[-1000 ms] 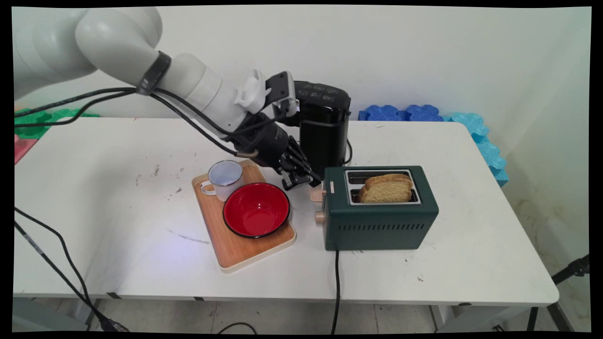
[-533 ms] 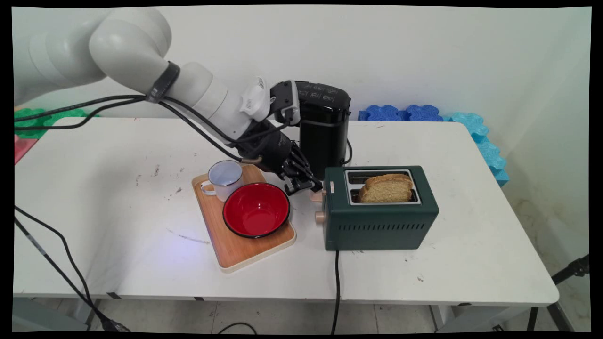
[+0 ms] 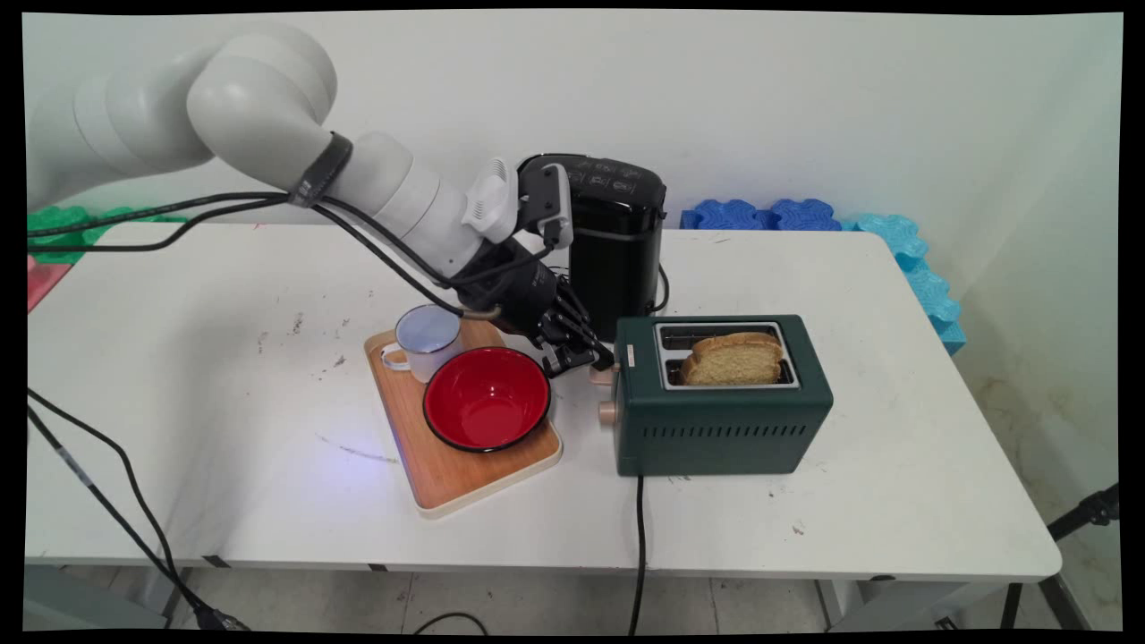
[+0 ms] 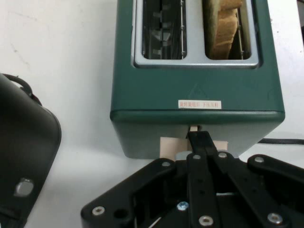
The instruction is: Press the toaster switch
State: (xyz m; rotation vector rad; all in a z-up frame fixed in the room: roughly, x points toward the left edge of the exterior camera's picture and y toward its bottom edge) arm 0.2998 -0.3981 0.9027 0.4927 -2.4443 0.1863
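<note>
A dark green toaster (image 3: 720,420) stands right of centre, with a slice of bread (image 3: 733,358) standing up out of its near slot; its far slot (image 4: 161,28) holds nothing. My gripper (image 3: 592,361) is shut, its fingertips (image 4: 195,137) together at the toaster's left end, on top of the beige lever (image 3: 601,376). In the hand view the lever (image 4: 168,145) sits just under the fingertips, below the toaster's small label (image 4: 199,103). A beige knob (image 3: 607,412) lies below the lever.
A wooden tray (image 3: 465,470) left of the toaster carries a red bowl (image 3: 486,398) and a white enamel mug (image 3: 426,340). A black appliance (image 3: 617,241) stands right behind the gripper. The toaster's black cord (image 3: 639,537) runs off the table's front edge. Blue foam mats (image 3: 805,215) line the wall.
The shut gripper has sunk a little at the toaster's left end. The lever and the bread look slightly lower.
</note>
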